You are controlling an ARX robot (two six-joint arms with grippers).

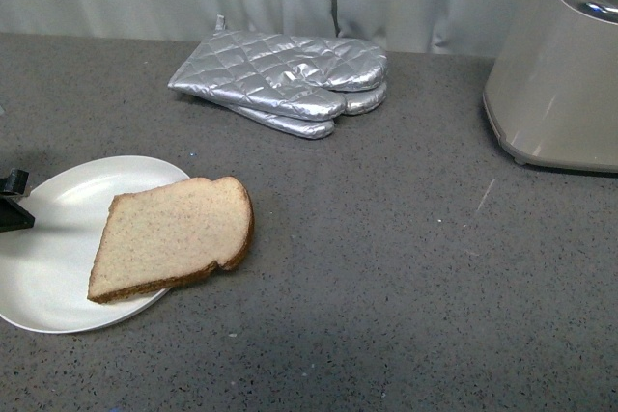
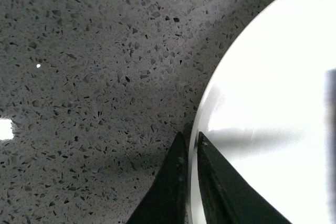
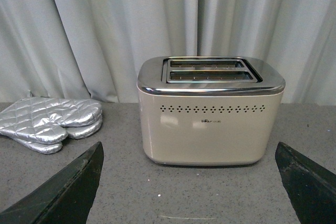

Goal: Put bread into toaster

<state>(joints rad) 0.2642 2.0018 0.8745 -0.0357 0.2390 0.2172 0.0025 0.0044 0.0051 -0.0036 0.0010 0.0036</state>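
At plate's (image 1: 58, 287) left rim, left pincer (image 2: 191, 139) was seen with fingers (image 2: 176, 182) drawn nearly together, thin slit between; whether rim was nipped could not be told. Bread (image 1: 174, 235) was laid flat on plate, right crust end overhanging onto counter (image 1: 386, 267). Right pincer (image 3: 189, 148) was held wide apart, faced toward toaster (image 3: 210, 111) at counter's far right. Silver oven mitts (image 1: 285, 79) were stacked behind.

Soft, even light, faint shadow beside the bread (image 1: 174, 233), plate (image 2: 273, 77) blown out white in left wrist view
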